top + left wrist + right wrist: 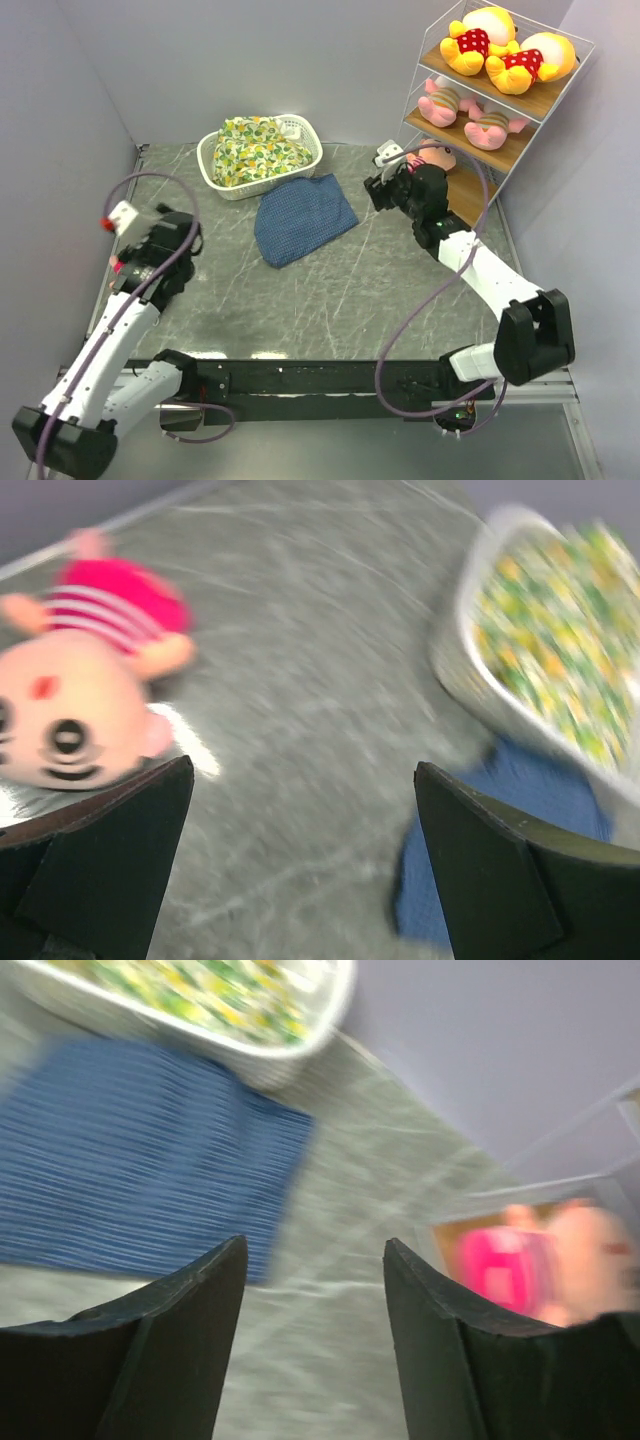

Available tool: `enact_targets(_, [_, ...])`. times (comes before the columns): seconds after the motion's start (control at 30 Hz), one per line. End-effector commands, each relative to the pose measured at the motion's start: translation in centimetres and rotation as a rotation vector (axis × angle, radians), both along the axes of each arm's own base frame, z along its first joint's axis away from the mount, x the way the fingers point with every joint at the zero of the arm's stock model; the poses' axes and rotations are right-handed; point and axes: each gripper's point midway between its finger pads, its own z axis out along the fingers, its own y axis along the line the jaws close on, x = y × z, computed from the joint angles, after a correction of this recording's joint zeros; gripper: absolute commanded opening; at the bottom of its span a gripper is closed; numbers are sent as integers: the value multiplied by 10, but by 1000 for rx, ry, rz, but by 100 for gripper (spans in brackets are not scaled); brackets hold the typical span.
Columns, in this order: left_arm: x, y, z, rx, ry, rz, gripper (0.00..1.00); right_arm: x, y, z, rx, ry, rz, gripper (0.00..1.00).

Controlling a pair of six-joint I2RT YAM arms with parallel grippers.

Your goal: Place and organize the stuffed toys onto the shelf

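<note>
Gripper check first: left gripper (pixel 305 770) spread wide with nothing held, right gripper (pixel 315 1245) parted and likewise empty. Just ahead of the left gripper, at the left of its wrist view, one doll (pixel 80 700) face-up on the tabletop (pixel 320 660), not yet on the shelf (pixel 535 100). Right beside the right gripper, a second doll (pixel 440 155) on the bottom board, only a pink blur in the wrist view. Above it, two piglets (pixel 445 100) on the middle board and two bears (pixel 480 40) on top.

Likely trouble: closing on the round head and squeezing the doll out sideways; swinging the right arm away and dragging the shelved doll over the board edge; snagging the shelf's wire frame.

Room: open tabletop between the arms; blue cloth (pixel 300 215) and basket (pixel 215 175) toward the far side; wall (pixel 60 120) close on the left; shelf tight in the far right corner.
</note>
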Motion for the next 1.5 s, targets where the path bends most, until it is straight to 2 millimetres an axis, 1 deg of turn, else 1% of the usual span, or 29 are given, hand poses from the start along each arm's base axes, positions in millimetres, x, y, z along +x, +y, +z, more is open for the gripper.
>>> enact_targets(0.0, [-20,50,-41,-141,70,283,98,-42,49,26,361,202,56,62])
enact_targets(0.03, [-24,67,-49,-167,82,365,97,-51,62,28,378,217,97,62])
enact_targets(0.1, [-33,78,-70,-205,139,457,97,-61,76,35,449,251,120,62])
enact_targets(0.13, [-36,88,-74,-220,145,512,97,-65,81,37,474,267,133,62])
enact_targets(0.17, [-37,91,-81,-223,171,532,97,-72,90,38,510,304,159,62])
enact_targets(0.27, [-35,97,-99,-248,202,561,96,-90,109,35,497,351,241,63])
enact_targets(0.4, [-38,95,-131,-278,275,566,96,-105,125,33,459,377,285,64])
enact_targets(0.53, [-44,95,-155,-281,318,588,97,-109,128,38,438,371,280,64])
enact_targets(0.57, [-44,96,-160,-279,313,597,97,-114,126,36,433,384,277,64])
enact_targets(0.7, [-48,101,-170,-255,335,622,99,-124,124,35,432,374,290,64])
enact_targets(0.73, [-47,100,-173,-258,344,621,98,-124,125,41,445,351,299,64])
enact_targets(0.8, [-44,100,-174,-267,334,622,87,-128,124,44,451,339,309,64])
enact_targets(0.83, [-44,100,-176,-267,337,620,76,-129,124,46,456,335,314,64])
enact_targets(0.87, [-43,100,-175,-264,339,616,47,-131,125,48,459,334,322,64])
enact_targets(0.9, [-42,100,-175,-262,343,607,32,-132,125,47,457,339,322,64])
enact_targets(0.93, [-42,99,-174,-257,354,600,12,-134,125,45,448,352,324,64])
enact_targets(1.0, [-37,99,-166,-238,357,563,1,-134,126,46,445,350,327,64])
enact_targets(1.07, [-32,97,-153,-211,338,507,1,-136,126,42,431,365,324,63])
enact_targets(1.13, [-17,92,-132,-198,259,428,1,-131,124,37,388,350,304,61])
enact_targets(1.17, [-11,89,-123,-165,252,357,1,-127,124,41,379,335,294,61])
enact_targets(1.2, [-3,79,-109,-172,205,277,1,-121,123,42,363,323,275,61])
enact_targets(1.23, [8,73,-95,-168,152,217,1,-119,122,36,340,342,264,61])
enact_targets(1.27, [11,68,-86,-129,147,135,1,-116,124,44,335,327,270,61])
enact_targets(1.3, [16,62,-76,-116,120,70,1,-114,124,45,295,302,288,61])
enact_targets(1.33, [28,43,-54,-134,26,-60,1,-121,130,42,261,309,358,60])
enact_targets(1.37, [30,34,-46,-81,14,-163,1,-126,133,40,222,287,414,59])
enact_targets(1.4, [31,23,-30,-68,-43,-251,1,-129,136,39,159,228,481,58])
enact_targets(1.43, [33,-4,-23,-94,-73,-414,1,-133,138,40,147,181,519,58])
enact_targets(1.47, [34,-19,-12,-47,-110,-543,1,-133,138,43,132,139,540,58])
